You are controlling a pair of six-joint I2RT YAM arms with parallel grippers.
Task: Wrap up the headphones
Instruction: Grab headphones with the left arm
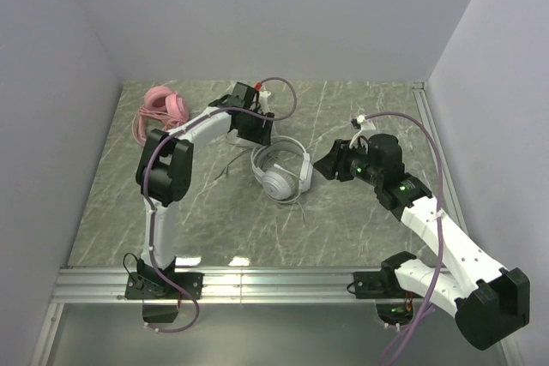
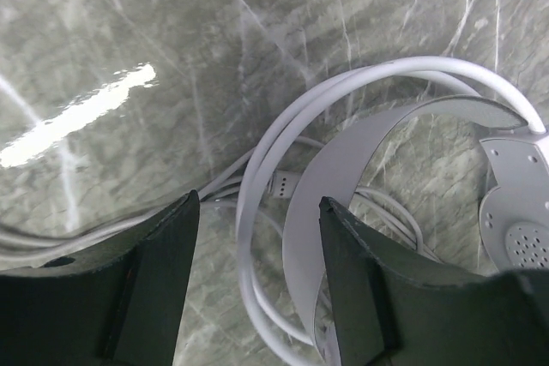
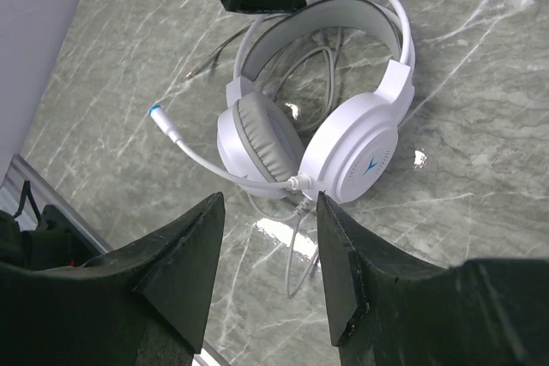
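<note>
White over-ear headset with grey ear pads [image 1: 279,179]: I see it near the middle of the grey-green marbled table top [image 1: 360,229]; cups lie toward the near edge, headband arches toward the back wall; a slim boom microphone with a blue tip [image 3: 159,113] juts from one cup; thin cable [image 1: 230,167] lies loose under the band and trails off to its left.

Pink over-ear headset with bundled pink cable [image 1: 163,107]: far left corner, close to the left wall, well apart from the white one.

Left gripper [image 2: 257,229]: jaws apart, straddling the thin white arch of the headband and a strand of cable; I see no pad pressing on either.

Right gripper [image 3: 266,237]: jaws apart, holding nothing, just right of the cups.

Open marble: in front of the cups up to the aluminium rail [image 1: 274,280] at the near edge; also to the right, up to the side rail [image 1: 433,143] by the right wall.
</note>
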